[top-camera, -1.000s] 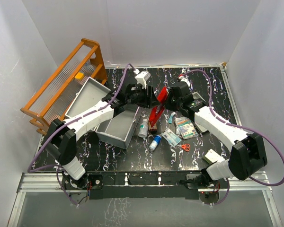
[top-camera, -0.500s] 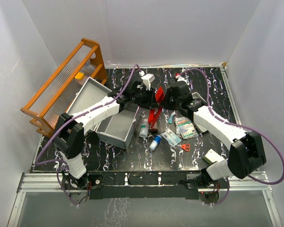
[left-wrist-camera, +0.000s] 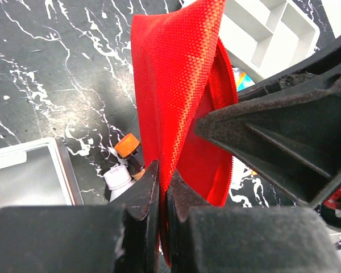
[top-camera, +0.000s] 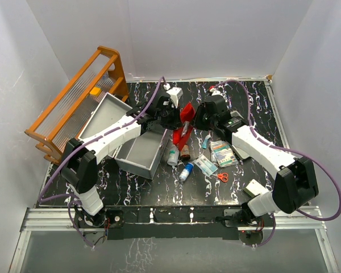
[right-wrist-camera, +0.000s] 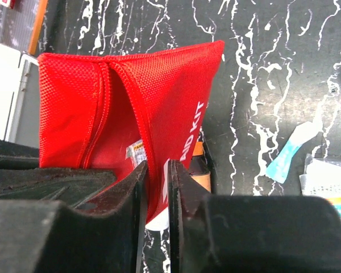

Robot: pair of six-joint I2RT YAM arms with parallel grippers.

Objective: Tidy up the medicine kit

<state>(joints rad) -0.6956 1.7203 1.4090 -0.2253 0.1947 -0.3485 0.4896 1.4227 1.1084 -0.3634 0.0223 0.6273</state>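
The medicine kit (top-camera: pixel 141 152) is a light-grey hard box lying open left of centre, its lid (top-camera: pixel 105 114) leaning back toward the rack. A small red soft pouch (top-camera: pixel 183 124) hangs above the table between both arms, its mouth open. My left gripper (top-camera: pixel 178 116) (left-wrist-camera: pixel 163 177) is shut on one edge of the pouch (left-wrist-camera: pixel 176 74). My right gripper (top-camera: pixel 195 120) (right-wrist-camera: pixel 156 170) is opening at the opposite zipper edge of the pouch (right-wrist-camera: pixel 159 96), with a narrow gap between its jaws. A small packet shows inside the pouch.
Under the pouch lie a white bottle (top-camera: pixel 171 154), an orange-capped bottle (left-wrist-camera: pixel 127 145) and a blue-capped one (top-camera: pixel 186 170). Packets (top-camera: pixel 221 152), red scissors (top-camera: pixel 222 177) and a small box (top-camera: pixel 253 187) lie to the right. A divided grey tray (left-wrist-camera: pixel 273 28) and an orange rack (top-camera: pixel 79 102) also stand here.
My left gripper has closed on the pouch's edge. Both grippers and the pouch have stayed almost in place. The right jaws have eased a little.
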